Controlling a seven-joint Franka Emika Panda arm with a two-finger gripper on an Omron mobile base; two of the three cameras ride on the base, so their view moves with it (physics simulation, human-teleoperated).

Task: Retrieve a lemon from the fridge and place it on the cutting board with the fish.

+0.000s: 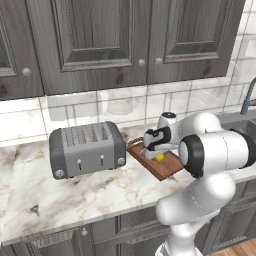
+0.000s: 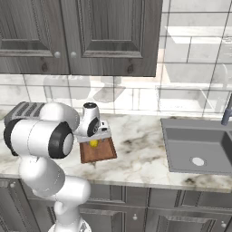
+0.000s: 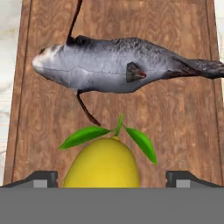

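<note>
The gripper (image 3: 112, 178) stood open, its two dark fingertips (image 3: 41, 178) wide apart on either side of the lemon (image 3: 103, 162) with clear gaps between, so nothing was held. In the hand view the lemon lay on the board (image 3: 175, 127), its stem end with two green leaves pointing toward the fish (image 3: 118, 64). The fish lay across the board just beyond the lemon, near it but apart, its pale head toward one long rim and its tail reaching the other. In the left base view the gripper (image 1: 151, 153) hung low over the board (image 1: 165, 167), and the lemon (image 1: 160, 157) showed as a small yellow spot just beside the hand. The board sat on the marbled counter (image 1: 75, 195), at an angle to its front edge, near the right side of the grey toaster (image 1: 86, 148) and apart from it. In the right base view the lemon (image 2: 93, 143) lay at the far half of the board (image 2: 97, 152), right under the gripper (image 2: 95, 138), with the sink (image 2: 199, 145) well apart to the right and the dark wall cabinets (image 2: 90, 36) above the tiled wall. Whether the lemon touched the fingers could not be told from the base views; the hand view showed it free.
</note>
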